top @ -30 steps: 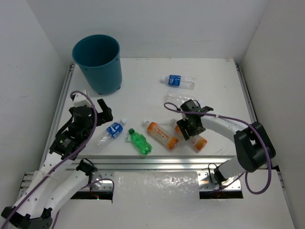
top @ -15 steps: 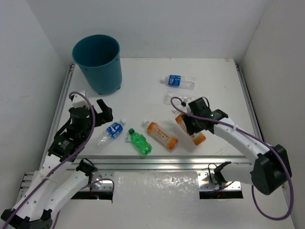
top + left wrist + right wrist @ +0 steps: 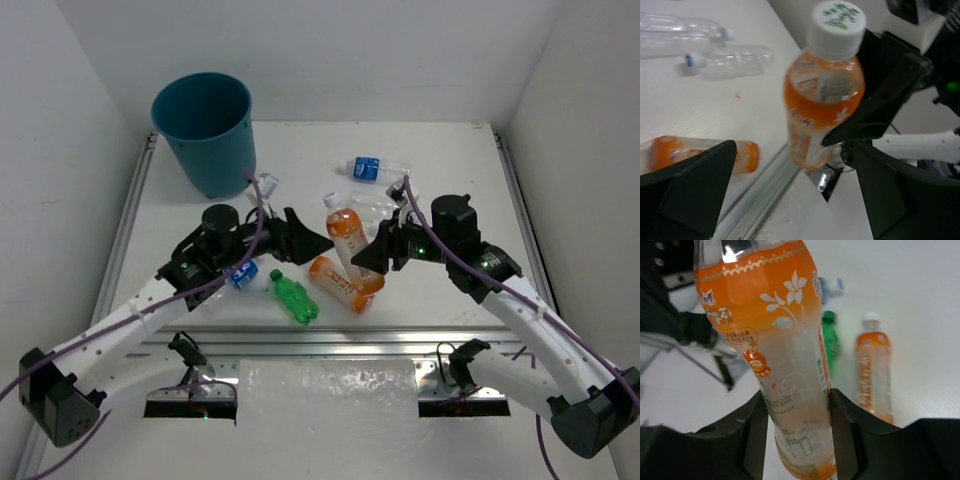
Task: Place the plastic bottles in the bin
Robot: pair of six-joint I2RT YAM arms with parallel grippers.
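An orange-labelled bottle [image 3: 343,228] is being gripped near-upright by the right gripper [image 3: 372,258], just in front of the wide-open, empty left gripper [image 3: 312,238].

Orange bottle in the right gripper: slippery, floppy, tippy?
Probably slippery: the right gripper clamps the orange bottle on its glossy label. Likely to swing or tip, since the grip sits low, with the cap and most of the body above it. The round body may also twist in the grip.

Teal bin [image 3: 215,150], orange flower-patterned bottle [image 3: 785,355], green bottle [image 3: 295,298]
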